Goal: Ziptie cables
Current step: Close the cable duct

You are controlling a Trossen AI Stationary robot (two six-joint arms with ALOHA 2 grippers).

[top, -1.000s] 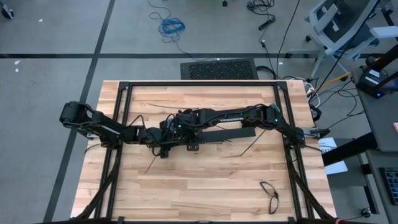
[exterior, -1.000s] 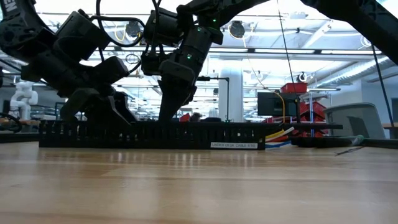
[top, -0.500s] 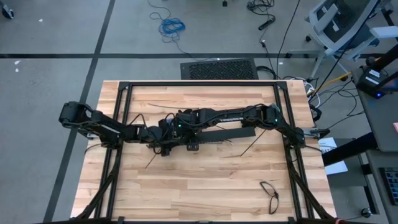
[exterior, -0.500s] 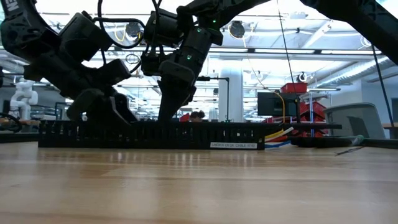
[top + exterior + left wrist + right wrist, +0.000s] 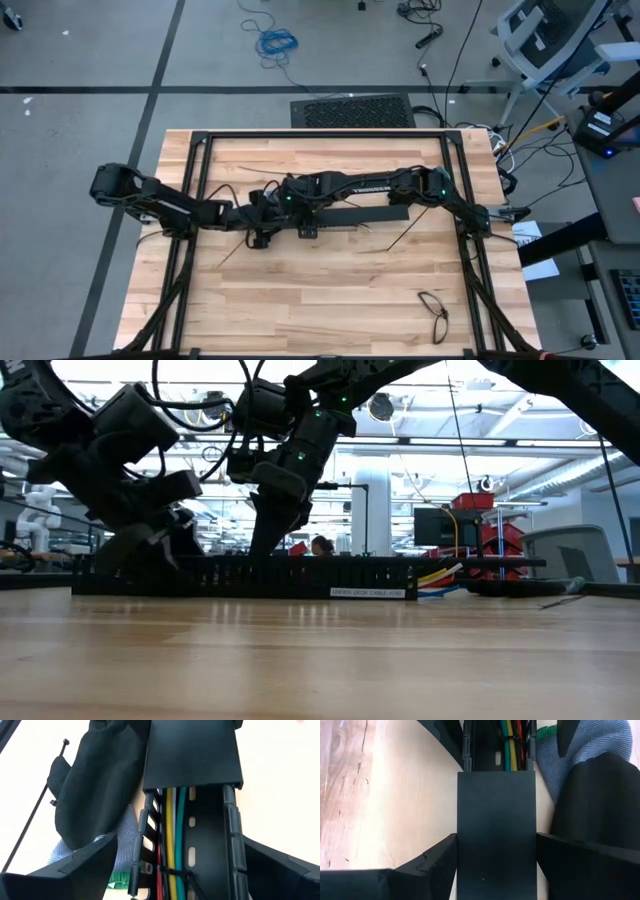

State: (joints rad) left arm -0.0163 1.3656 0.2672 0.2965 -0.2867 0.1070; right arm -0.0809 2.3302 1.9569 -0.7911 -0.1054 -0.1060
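Both arms meet mid-table over the long black slotted tray point(image 5: 350, 217).

Left gripper point(image 5: 185, 880): fingers spread wide, straddling the tray's open end, gripping nothing that I can see.

Right gripper point(image 5: 496, 850): fingers on either side of the tray's flat cover point(image 5: 496, 830), apparently clamped on it.

The cables point(image 5: 175, 835), yellow, green and red, lie inside the channel, already cinched by a thin black tie point(image 5: 172, 870). Colored ends poke out the far end in the low view.

Risks, as I judge them:
- the tray sliding if the right hold slips
- a left finger snagging the slotted wall or the glove just beside it
- the loose zip tie point(image 5: 35, 805) lying beside the tray getting knocked away
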